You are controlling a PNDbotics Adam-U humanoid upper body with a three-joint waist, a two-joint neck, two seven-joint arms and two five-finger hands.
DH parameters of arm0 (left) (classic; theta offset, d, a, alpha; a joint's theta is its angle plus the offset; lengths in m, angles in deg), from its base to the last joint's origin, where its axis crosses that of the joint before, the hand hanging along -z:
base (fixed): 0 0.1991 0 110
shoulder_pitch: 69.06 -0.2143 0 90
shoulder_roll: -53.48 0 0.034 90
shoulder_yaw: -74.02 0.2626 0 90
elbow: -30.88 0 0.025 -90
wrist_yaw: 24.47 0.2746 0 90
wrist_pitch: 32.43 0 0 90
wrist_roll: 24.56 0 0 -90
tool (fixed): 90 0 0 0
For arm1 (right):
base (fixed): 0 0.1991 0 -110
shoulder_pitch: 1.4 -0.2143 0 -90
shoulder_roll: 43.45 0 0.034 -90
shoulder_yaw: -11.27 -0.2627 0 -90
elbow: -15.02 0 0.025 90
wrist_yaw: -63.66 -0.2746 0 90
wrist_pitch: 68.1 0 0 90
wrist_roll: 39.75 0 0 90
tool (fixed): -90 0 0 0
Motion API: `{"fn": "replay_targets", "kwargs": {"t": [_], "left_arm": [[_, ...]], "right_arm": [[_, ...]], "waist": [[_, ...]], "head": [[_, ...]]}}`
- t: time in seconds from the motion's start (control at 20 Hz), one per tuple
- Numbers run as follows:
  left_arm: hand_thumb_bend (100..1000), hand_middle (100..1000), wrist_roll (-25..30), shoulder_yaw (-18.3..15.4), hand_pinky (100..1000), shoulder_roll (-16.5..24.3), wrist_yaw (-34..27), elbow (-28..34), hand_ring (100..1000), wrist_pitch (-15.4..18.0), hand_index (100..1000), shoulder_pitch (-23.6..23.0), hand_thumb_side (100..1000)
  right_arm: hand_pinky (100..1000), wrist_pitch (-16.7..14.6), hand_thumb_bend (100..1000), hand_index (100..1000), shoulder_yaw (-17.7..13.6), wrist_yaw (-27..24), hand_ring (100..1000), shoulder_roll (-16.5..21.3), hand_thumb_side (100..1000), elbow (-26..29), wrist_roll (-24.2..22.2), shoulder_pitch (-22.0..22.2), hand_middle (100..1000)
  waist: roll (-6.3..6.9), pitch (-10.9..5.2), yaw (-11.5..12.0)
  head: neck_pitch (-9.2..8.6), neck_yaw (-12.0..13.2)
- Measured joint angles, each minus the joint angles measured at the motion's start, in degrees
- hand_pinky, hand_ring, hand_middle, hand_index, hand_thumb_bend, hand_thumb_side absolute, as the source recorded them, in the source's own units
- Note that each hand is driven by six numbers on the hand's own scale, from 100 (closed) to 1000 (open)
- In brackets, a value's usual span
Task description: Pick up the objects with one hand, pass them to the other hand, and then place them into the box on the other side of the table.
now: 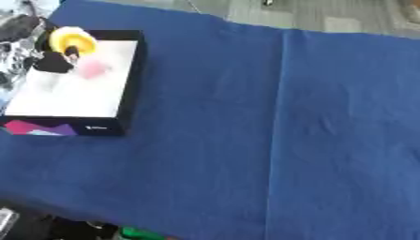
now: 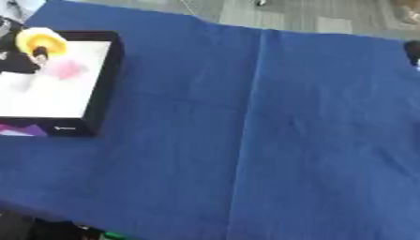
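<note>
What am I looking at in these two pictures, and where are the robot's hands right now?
Both pictures come from the robot's head camera, its left and right eyes, looking down at a table under a blue cloth. At the table's left stands a black-walled box with a white floor. The left hand, black, is over the box holding a yellow object at its far end; its finger positions are hard to read. A faint pink thing lies inside. The right hand is not visible.

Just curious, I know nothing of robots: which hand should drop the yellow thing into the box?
Left. The left hand has its fingers round the yellow thing over the box; the right hand barely shows at the far right edge.
</note>
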Motion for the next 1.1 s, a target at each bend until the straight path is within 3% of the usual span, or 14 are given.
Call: {"fn": "replay_targets", "kwargs": {"t": [0.15,0.25,0.3,0.35,0.55,0.75,0.8,1.1], "left_arm": [[226,682,1.3,0.0,838,0.0,0.2,-0.5,750,0.0,763,-0.3,300],[228,740,2.2,-0.1,866,0.0,0.7,-0.9,795,-0.1,811,-0.4,568],[272,770,2.5,-0.1,885,0.0,1.1,-1.0,822,-0.2,846,-0.4,726],[295,777,2.9,-0.1,890,0.0,1.6,-1.1,829,-0.4,856,-0.4,752],[313,781,3.6,-0.3,893,0.0,4.2,-1.2,833,-1.2,862,-0.4,752],[195,776,3.7,-0.7,887,0.0,5.5,-1.1,826,-1.7,856,-0.5,631],[126,774,3.6,-0.9,884,0.0,5.6,-1.1,821,-1.9,856,-0.6,595],[100,742,1.2,-2.5,852,0.0,3.5,3.0,779,-2.2,842,-1.0,582]], "right_arm": [[610,-0.1,583,766,-0.1,0.0,730,0.0,216,0.0,0.1,0.0,741],[610,-0.1,582,766,-0.1,0.0,730,0.0,216,0.0,0.1,0.1,741],[610,-0.1,580,766,-0.1,0.0,730,0.0,216,0.0,0.1,0.1,741],[610,-0.1,580,766,-0.1,0.0,730,0.0,216,0.0,0.1,0.2,741],[610,-0.1,578,766,-0.1,0.0,730,0.0,216,0.0,0.1,0.5,741],[610,-0.1,580,766,-0.1,-0.1,730,0.0,213,0.0,0.2,0.5,741],[610,-0.2,581,766,-0.1,-0.1,730,0.0,213,0.0,0.2,0.5,741],[613,0.0,589,768,-1.0,-0.2,733,0.6,213,0.0,0.7,1.5,743]], "waist": [[0.01,0.00,0.0],[0.01,0.00,0.0],[0.02,0.00,0.0],[0.04,0.00,-0.1],[0.19,-0.01,-0.1],[0.27,-0.04,-0.2],[0.27,-0.05,-0.2],[0.25,-0.19,-0.2]], "head": [[0.01,0.0],[0.02,0.0],[0.03,0.0],[0.03,0.0],[0.11,-0.1],[0.58,-0.5],[0.66,-0.8],[1.80,-4.6]]}}
